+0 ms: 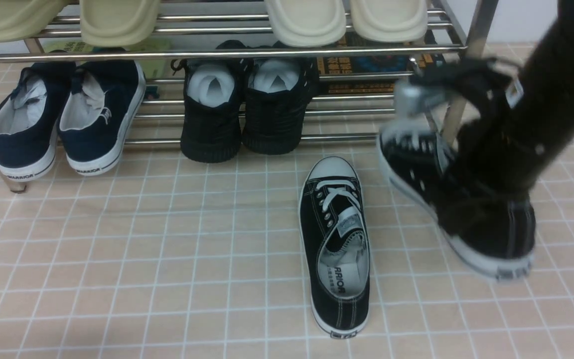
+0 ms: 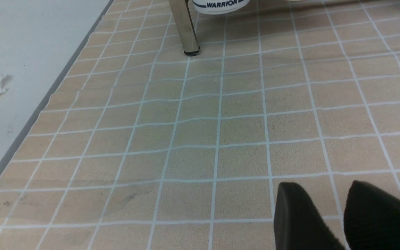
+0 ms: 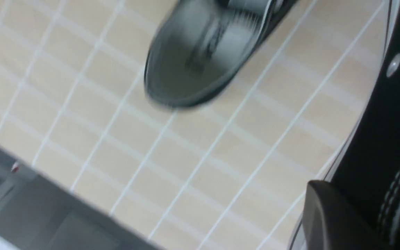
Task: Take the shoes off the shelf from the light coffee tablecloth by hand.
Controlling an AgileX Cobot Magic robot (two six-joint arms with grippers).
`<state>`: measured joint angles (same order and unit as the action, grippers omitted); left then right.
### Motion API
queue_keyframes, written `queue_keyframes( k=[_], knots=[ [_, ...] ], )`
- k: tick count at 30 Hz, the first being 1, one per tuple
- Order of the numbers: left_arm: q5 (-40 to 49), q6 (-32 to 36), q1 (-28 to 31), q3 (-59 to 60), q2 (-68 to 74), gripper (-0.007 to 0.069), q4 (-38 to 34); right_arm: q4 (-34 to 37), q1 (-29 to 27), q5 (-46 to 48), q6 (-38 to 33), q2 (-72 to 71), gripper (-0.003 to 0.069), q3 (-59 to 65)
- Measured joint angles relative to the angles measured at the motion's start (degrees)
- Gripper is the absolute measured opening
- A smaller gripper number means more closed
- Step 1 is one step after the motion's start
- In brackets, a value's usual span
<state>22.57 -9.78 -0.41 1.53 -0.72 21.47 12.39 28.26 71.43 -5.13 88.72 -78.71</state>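
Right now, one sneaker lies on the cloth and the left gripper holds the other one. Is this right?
No. The right gripper holds the other sneaker, not the left gripper, which is empty; the front view shows it. As you say, one sneaker lies on the cloth.

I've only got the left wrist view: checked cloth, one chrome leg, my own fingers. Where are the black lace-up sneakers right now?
Observer: The first sneaker lies flat on the tablecloth in front of the shelf, toe toward it.
Operator: And its partner?
Observer: The right fingers are shut on the second sneaker. It is tilted and blurred, to the right of the first.
Operator: What's on the lower tier?
Observer: On the left, navy slip-ons; mid-rack, black knit shoes, heels facing out.
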Motion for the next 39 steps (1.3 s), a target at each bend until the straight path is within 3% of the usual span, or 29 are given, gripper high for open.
queue_keyframes(
  k=[5,14,30,39],
  knots=[
    [0.00,0.00,0.00,0.00,0.00,0.0240,0.00,2.45,0.00,-6.49,1.56,-1.15,0.0016,7.70],
    [0.00,0.00,0.00,0.00,0.00,0.0240,0.00,2.52,0.00,-17.00,2.05,-1.09,0.0018,9.16],
    [0.00,0.00,0.00,0.00,0.00,0.0240,0.00,1.62,0.00,-26.84,2.05,10.49,0.0019,9.16],
    [0.00,0.00,0.00,0.00,0.00,0.0240,0.00,1.51,0.00,-27.60,6.41,11.13,0.0022,9.16]
  ],
)
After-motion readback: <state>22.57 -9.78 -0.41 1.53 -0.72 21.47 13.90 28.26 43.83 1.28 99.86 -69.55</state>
